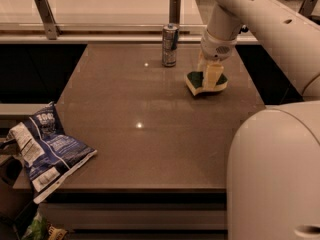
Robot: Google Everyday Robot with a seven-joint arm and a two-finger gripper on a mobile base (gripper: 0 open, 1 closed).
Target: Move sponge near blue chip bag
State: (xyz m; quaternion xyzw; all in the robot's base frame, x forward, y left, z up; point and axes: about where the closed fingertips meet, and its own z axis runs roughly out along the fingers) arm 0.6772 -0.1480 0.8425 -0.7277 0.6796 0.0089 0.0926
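The sponge (196, 82), dark green on top with a pale yellow body, is held just above the brown table (150, 134) at the far right. My gripper (212, 77) comes straight down on it, and its pale fingers (213, 73) are closed on the sponge's middle. The sponge is now slightly off the table. The blue chip bag (42, 146), wrinkly with white panels, lies at the table's near left corner and hangs over the edge. It is far from the sponge.
A silver drink can (170, 45) stands upright at the back of the table, just left of the sponge. A raised ledge with two metal posts (46, 15) runs behind the table. My arm's large white body (275, 174) fills the lower right.
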